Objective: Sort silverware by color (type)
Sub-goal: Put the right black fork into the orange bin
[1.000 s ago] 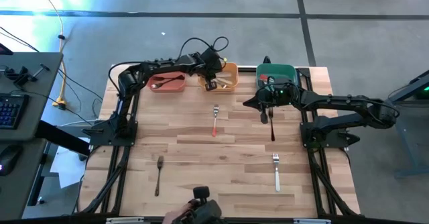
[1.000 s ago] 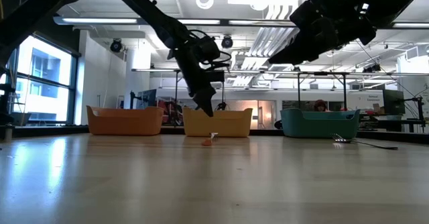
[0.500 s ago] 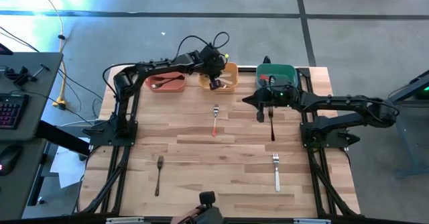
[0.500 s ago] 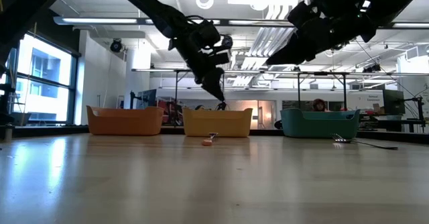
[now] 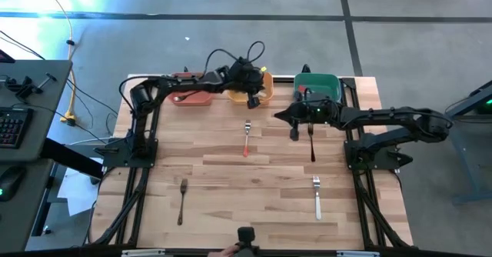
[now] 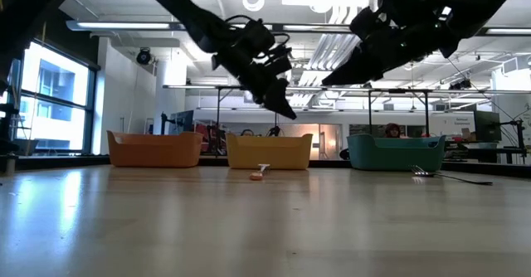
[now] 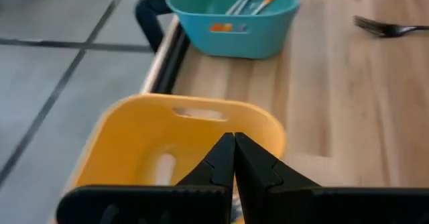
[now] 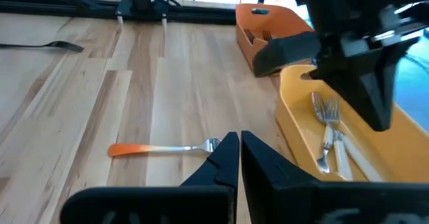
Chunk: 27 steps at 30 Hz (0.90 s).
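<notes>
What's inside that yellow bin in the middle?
The yellow bin holds at least two white forks, lying lengthwise. The left gripper hangs over one end, so that part of the bin's floor is covered.

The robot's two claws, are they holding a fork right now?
No. The left gripper above the yellow plastic bin and the right gripper are both shut on nothing.
</notes>
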Each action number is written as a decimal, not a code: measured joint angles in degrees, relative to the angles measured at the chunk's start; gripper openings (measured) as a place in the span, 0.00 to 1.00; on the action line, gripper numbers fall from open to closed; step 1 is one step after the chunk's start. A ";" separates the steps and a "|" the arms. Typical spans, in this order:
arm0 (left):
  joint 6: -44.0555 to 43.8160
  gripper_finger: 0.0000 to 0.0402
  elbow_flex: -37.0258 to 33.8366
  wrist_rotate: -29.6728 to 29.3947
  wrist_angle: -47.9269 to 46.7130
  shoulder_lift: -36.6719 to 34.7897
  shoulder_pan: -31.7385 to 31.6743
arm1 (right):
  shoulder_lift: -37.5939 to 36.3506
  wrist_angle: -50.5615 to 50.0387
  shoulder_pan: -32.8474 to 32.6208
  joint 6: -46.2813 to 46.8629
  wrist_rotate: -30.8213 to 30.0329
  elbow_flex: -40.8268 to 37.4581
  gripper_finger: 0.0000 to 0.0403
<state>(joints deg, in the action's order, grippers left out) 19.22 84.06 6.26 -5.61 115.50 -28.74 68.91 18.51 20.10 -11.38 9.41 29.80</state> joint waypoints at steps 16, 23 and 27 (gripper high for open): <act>-7.20 0.00 -45.18 1.81 40.29 -23.40 5.34 | 7.37 -6.23 -3.99 10.21 -15.71 0.33 0.15; -9.56 0.00 -60.90 0.90 48.25 -36.38 8.39 | 3.69 -37.08 -9.11 34.07 -22.97 6.04 0.32; -10.66 0.00 -65.97 -0.53 48.53 -42.14 9.50 | 3.47 -49.51 -12.04 45.99 -23.77 6.93 0.35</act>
<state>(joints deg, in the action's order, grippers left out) 8.56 18.08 5.73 42.92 73.36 -19.23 72.38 -31.00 8.06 34.60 -14.36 36.73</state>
